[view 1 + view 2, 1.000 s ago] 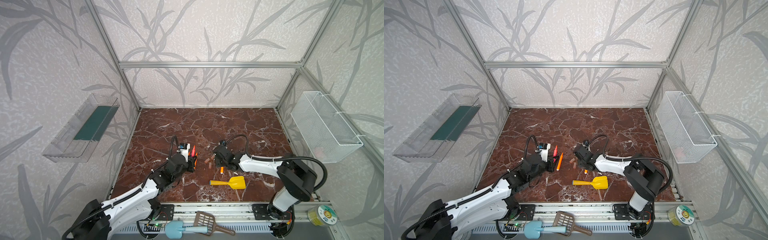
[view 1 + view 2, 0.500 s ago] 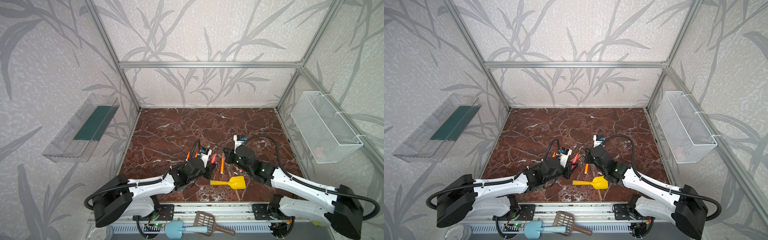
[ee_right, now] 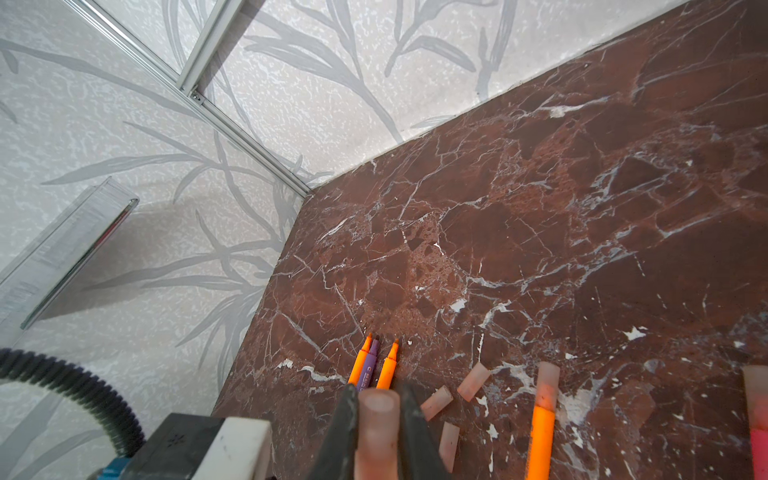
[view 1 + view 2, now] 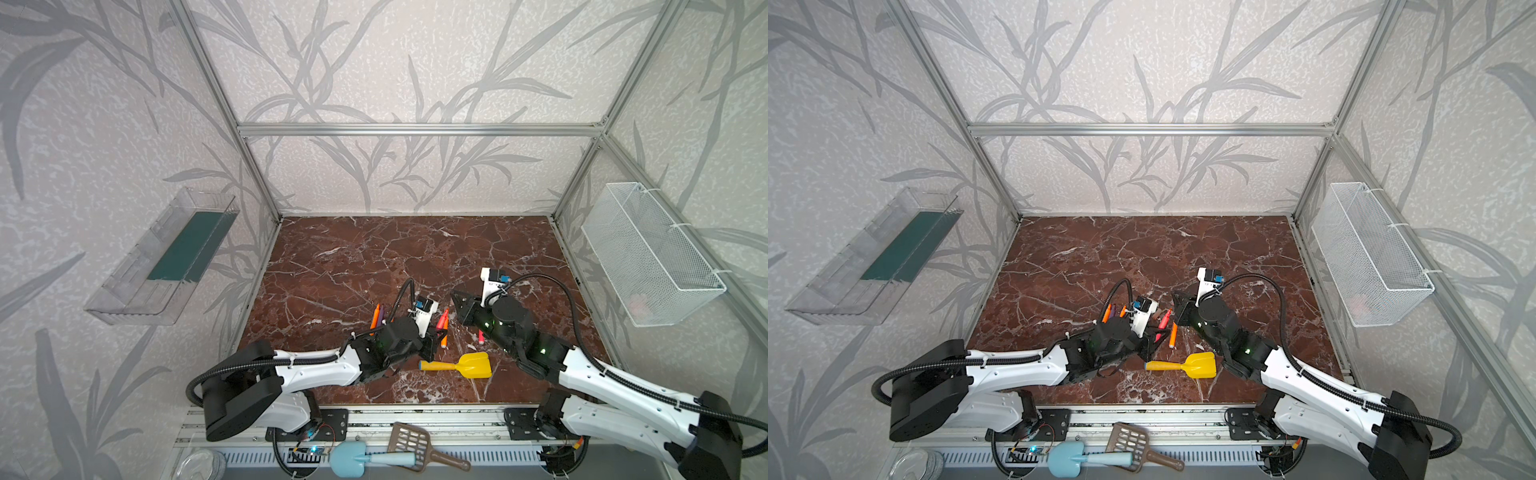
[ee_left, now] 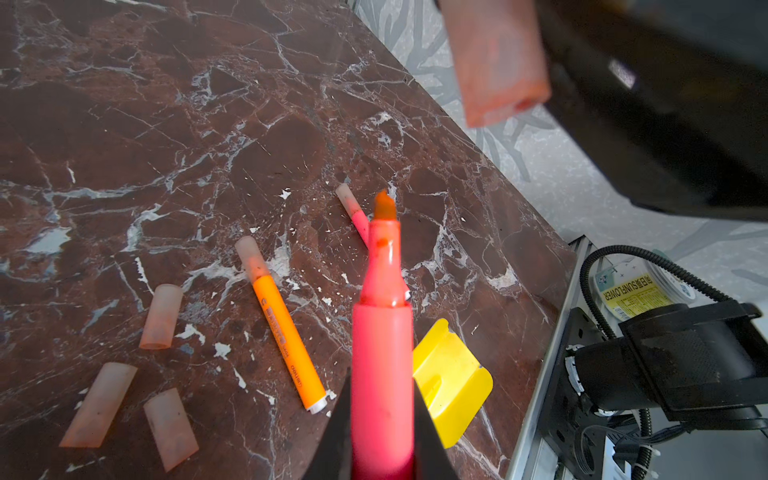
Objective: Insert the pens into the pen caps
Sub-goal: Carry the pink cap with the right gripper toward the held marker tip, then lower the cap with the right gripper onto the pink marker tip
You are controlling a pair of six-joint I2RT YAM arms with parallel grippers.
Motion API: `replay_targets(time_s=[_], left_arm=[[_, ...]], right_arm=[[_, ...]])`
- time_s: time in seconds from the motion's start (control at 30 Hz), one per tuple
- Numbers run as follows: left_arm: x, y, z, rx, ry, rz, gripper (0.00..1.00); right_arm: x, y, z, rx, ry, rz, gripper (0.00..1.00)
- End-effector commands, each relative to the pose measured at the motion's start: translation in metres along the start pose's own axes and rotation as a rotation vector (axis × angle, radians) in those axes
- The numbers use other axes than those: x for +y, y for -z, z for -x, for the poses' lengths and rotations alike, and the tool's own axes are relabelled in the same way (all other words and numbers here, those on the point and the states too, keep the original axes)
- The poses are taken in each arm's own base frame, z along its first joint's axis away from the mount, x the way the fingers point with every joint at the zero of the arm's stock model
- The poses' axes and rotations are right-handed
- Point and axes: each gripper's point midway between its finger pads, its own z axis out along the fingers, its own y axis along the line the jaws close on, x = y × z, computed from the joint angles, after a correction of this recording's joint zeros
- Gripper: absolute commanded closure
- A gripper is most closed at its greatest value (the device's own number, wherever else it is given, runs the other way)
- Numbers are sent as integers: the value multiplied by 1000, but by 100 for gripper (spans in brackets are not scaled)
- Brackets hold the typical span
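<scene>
My left gripper is shut on a red-pink pen whose bare tip points at a pen cap a short gap away. My right gripper is shut on that cap. In a top view the two grippers face each other at the table's front middle. Three loose caps lie on the marble. A capped orange pen and a capped red-pink pen lie beside them. Two orange pens and a purple one lie uncapped.
A yellow toy shovel lies just in front of both grippers. A wire basket hangs on the right wall and a clear tray on the left wall. A blue scoop and a brown scoop rest on the front rail.
My left gripper has carried the red-pink pen to the right. My right arm has swung round, and its gripper with the cap now faces the pen's tip.
</scene>
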Motion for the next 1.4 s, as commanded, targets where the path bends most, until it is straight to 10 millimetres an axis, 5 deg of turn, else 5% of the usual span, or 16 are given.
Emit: replay_targets(time_s=[0.0, 0.47, 1.37], left_arm=[[-14, 3, 15, -42, -16, -38, 100], [-16, 8, 14, -62, -30, -40, 100], [-13, -7, 32, -89, -46, 29, 100]], right_arm=[[0, -4, -4, -6, -40, 13, 95], [-15, -5, -9, -30, -78, -17, 97], [-7, -3, -33, 12, -143, 89, 100]])
